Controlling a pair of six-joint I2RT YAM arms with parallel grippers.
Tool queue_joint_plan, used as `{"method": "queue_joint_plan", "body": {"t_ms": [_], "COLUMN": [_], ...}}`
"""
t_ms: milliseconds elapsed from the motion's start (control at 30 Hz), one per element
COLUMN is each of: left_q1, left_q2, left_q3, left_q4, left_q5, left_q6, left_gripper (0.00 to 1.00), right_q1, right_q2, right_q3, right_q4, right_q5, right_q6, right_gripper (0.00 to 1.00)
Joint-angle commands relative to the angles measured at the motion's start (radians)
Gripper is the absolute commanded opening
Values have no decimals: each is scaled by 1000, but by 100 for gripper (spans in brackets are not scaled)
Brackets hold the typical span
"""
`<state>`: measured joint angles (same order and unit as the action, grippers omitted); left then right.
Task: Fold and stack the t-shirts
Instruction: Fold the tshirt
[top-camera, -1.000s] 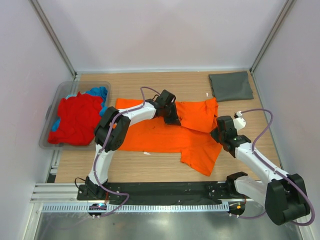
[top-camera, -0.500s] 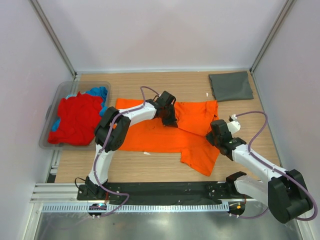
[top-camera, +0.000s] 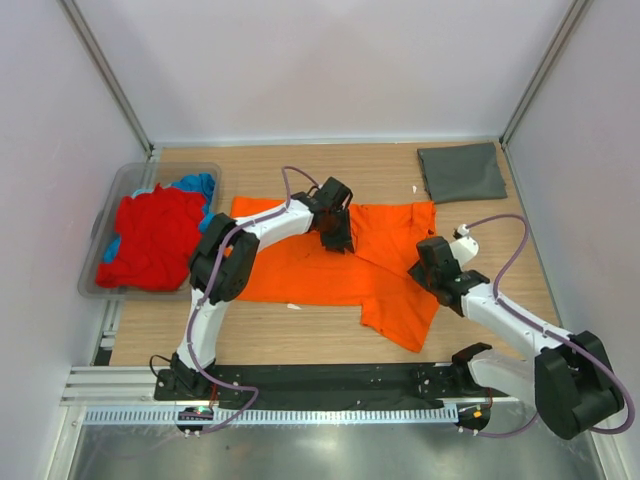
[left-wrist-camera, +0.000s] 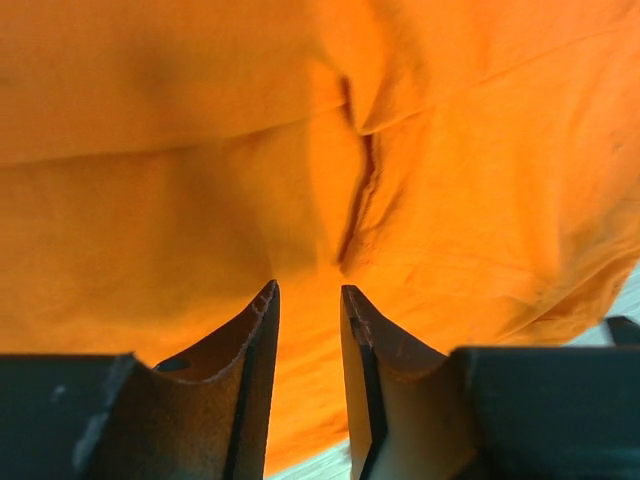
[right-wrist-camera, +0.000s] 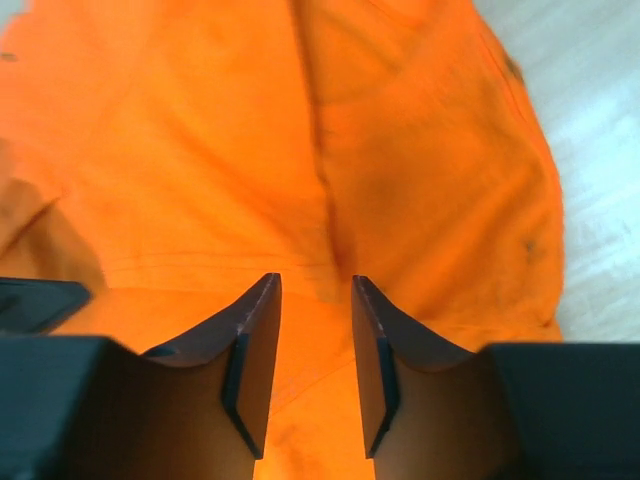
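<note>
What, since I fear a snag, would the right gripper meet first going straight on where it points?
The orange shirt: it fills the view just ahead of the right gripper, a crease running into the gap; they may already touch.

On my feed the orange shirt (top-camera: 300, 275) is soft matt cloth, creased at its seams. The grey shirt (top-camera: 462, 172) and red shirt (top-camera: 150, 235) look equally dull. The tub (top-camera: 168, 168) is clear, shiny plastic. The tabletop (top-camera: 300, 330) shows smooth, pale wood grain. The left pincer (left-wrist-camera: 308, 290) and right pincer (right-wrist-camera: 315, 280) are dark, matt and rough-edged.
</note>
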<state>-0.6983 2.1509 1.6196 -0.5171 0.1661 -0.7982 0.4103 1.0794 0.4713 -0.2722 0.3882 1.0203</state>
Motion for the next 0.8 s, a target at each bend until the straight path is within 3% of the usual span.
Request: {"method": "queue_joint_plan", "body": {"t_ms": [0, 100, 233, 300, 533, 767], "left_q1": [2, 22, 100, 143, 264, 361], "left_q2": [-83, -105, -99, -91, 1, 99], "left_q3": [31, 54, 85, 103, 178, 220], "left_q4": [-58, -69, -78, -78, -86, -95], "left_q5": [-26, -30, -20, -10, -5, 15], "left_q6": [39, 51, 65, 79, 116, 132], "left_gripper": [33, 34, 34, 34, 33, 33], "right_q1": [-2, -59, -258, -319, -447, -482], "right_q2": [-42, -42, 74, 181, 431, 582], "right_q3": [133, 199, 276, 341, 469, 581], "right_q4": [-42, -18, 59, 83, 234, 266], "right_q5": [52, -39, -289, -343, -544, -623], "right_q6": [-141, -274, -402, -459, -529, -649], "right_gripper": [41, 45, 46, 46, 45, 44]}}
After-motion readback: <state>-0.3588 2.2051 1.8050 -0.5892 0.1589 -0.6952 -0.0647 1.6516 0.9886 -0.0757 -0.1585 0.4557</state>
